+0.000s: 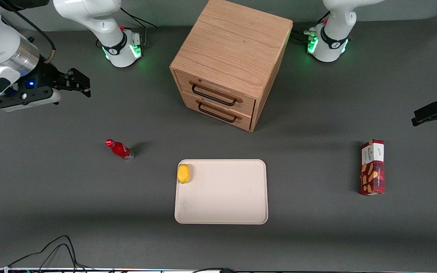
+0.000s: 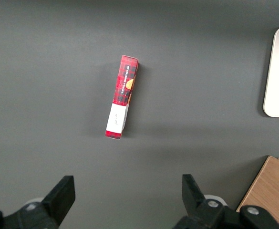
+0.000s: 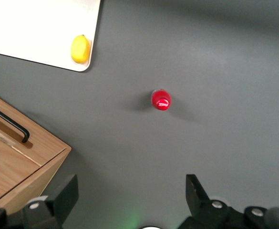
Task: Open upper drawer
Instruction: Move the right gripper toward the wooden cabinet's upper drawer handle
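While upper drawer sits shut in cabinet, we note gripper aloft toward working arm's end, jaws wide, empty, well apart from handle.

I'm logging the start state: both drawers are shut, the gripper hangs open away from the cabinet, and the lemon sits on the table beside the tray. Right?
Not quite: the lemon lies on the tray, in a corner, as the front view shows. The rest holds: the upper drawer and lower drawer are shut, and the gripper hangs open away from the cabinet.
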